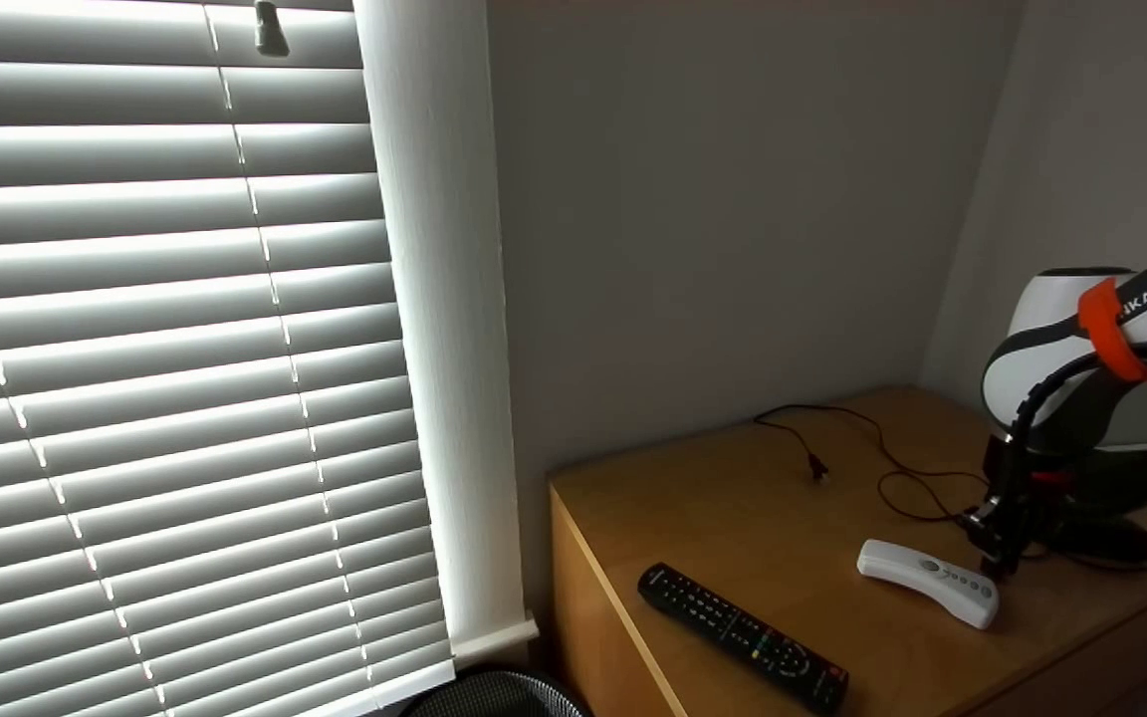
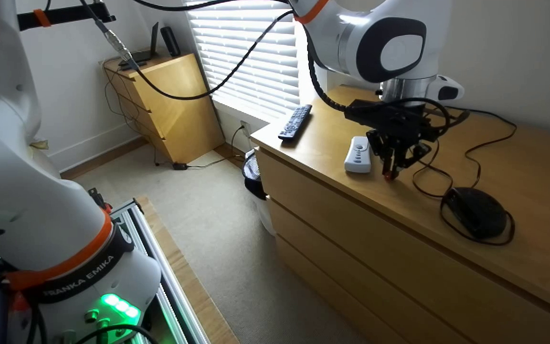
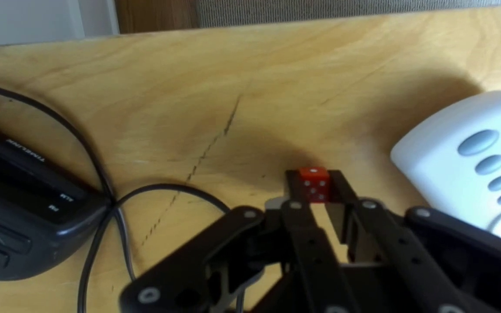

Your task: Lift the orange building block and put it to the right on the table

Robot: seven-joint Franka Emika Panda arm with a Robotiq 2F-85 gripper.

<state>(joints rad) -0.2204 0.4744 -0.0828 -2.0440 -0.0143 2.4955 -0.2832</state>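
Note:
The orange block is a small red-orange cube with white dots, like a die [image 3: 314,187]. In the wrist view it sits between the two black fingertips of my gripper [image 3: 314,184], which are shut on it from both sides. In an exterior view the block [image 2: 388,176] shows as a small red spot at the tip of my gripper [image 2: 391,173], low over the table [image 2: 413,200]. I cannot tell whether it touches the top. In an exterior view my gripper [image 1: 994,566] is at the right above the table [image 1: 693,498], and the block is hidden there.
A white remote [image 2: 358,155] lies close beside the gripper; it also shows in the wrist view [image 3: 472,161]. A black remote [image 2: 296,122] lies farther off near the table edge. A black clock [image 2: 476,212] with a loose cord [image 2: 479,167] lies on the gripper's other side.

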